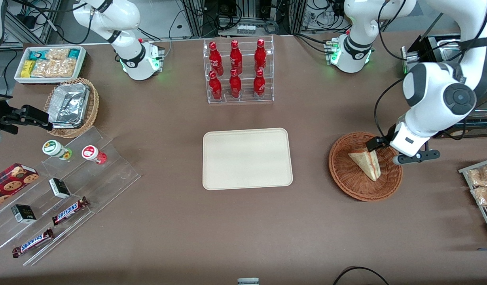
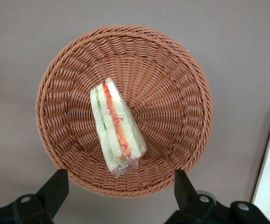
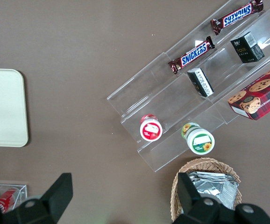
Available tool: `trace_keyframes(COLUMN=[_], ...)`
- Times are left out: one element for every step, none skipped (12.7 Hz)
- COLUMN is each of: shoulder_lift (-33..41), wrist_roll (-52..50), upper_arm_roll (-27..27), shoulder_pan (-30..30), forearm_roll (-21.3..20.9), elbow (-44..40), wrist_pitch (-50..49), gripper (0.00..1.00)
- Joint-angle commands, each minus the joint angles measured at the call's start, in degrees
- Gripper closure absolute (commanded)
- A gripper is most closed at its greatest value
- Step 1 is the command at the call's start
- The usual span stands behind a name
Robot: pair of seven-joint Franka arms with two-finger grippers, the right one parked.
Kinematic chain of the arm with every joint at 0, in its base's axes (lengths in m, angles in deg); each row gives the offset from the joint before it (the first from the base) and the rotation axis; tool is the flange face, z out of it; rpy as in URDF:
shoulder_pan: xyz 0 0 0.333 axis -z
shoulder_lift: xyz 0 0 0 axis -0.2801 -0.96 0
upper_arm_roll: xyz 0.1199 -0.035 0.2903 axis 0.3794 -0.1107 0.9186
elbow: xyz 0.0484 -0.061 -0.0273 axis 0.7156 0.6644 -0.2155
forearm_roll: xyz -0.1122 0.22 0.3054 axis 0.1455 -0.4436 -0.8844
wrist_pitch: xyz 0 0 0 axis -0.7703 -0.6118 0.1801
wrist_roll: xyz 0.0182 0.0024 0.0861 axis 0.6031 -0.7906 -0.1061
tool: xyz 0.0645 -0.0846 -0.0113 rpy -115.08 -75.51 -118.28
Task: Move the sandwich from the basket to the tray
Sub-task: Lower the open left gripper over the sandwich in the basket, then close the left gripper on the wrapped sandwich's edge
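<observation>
A matte brown table point(image 1: 243, 229) filled almost the whole scene under even indoor light. The gripper point(image 1: 385, 152) hung low above it toward the working arm's end, its fingers spread wide. Farther from the front camera than the gripper, along the table's edge, stood metal-framed racks point(image 1: 243, 16) draped with black cables point(image 1: 196, 16). A patch of pale floor point(image 1: 160, 19) showed beside them.

Sandwich point(image 1: 366, 163) lying in basket point(image 1: 364, 166), right of frame; end effector point(image 1: 379, 145) apparently just above; tray point(image 1: 247, 158) center.
</observation>
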Motion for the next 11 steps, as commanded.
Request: trace_keyframes(shoulder_lift=[-2.0, -2.6, -2.8, -3.0, -3.3, -3.6, -3.7, -3.9, -3.9, -3.8, -3.9], wrist_roll=[-6.5, -9.1, -11.9, -13.7, -16.5, -19.9, -23.3, -25.8, -27.0, -27.3, -27.3], upper_arm_roll=[-0.1, -0.1, -0.1, -0.1, -0.1, -0.1, -0.1, -0.1, -0.1, -0.1, -0.1], shoulder_pan=[-0.2, -0.1, -0.1, -0.1, -0.1, -0.1, -0.1, -0.1, -0.1, -0.1, -0.1], forearm_roll=[-0.8, -0.8, -0.8, -0.8, -0.8, -0.8, -0.8, -0.8, -0.8, -0.8, -0.8], elbow=[1.1, 1.1, 1.1, 1.3, 1.7, 2.0, 2.1, 2.5, 2.8, 3.9, 4.6], wrist_pitch=[2.6, 2.6, 2.9, 3.8, 4.6, 5.5, 5.8, 6.0, 6.2, 7.5, 9.3], gripper=[0.0, 0.0, 0.0, 0.0, 0.0, 0.0, 0.0, 0.0, 0.0, 0.0, 0.0])
